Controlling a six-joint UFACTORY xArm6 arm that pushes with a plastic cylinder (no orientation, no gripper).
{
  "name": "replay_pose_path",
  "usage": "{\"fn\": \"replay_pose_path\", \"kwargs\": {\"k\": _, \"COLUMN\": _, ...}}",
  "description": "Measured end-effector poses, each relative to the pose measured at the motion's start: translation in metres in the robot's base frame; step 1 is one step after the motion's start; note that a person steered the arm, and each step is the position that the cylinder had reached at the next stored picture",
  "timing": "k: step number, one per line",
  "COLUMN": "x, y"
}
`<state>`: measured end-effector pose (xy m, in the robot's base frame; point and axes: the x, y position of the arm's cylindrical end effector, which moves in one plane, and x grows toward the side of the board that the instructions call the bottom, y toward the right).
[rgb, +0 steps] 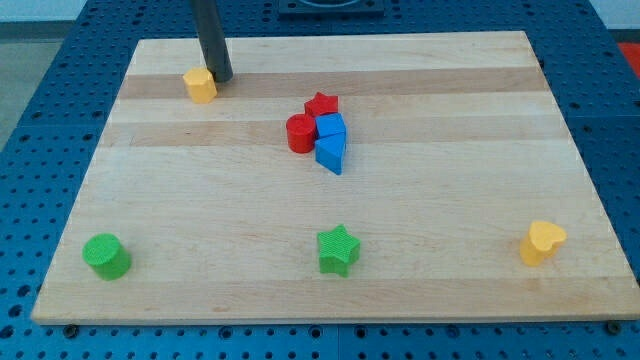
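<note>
My tip (220, 77) rests on the wooden board (450, 100) near the view's top left, touching or just beside the right side of a yellow hexagonal block (200, 85). Toward the middle sits a tight cluster: a red star (322, 104), a red cylinder (300, 133), a blue cube-like block (332, 128) and a blue wedge-shaped block (331, 153) below it. The cluster lies well to the right of and below my tip.
Along the view's bottom stand a green cylinder (106, 255) at the left, a green star (338, 249) in the middle and a yellow heart (541, 242) at the right. Blue perforated table surrounds the board.
</note>
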<state>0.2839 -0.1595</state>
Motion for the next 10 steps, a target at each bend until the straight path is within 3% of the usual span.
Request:
{"fn": "replay_pose_path", "kwargs": {"k": 3, "x": -0.001, "y": -0.075}}
{"fn": "replay_pose_path", "kwargs": {"k": 7, "x": 0.077, "y": -0.074}}
{"fn": "replay_pose_path", "kwargs": {"k": 10, "x": 0.077, "y": -0.057}}
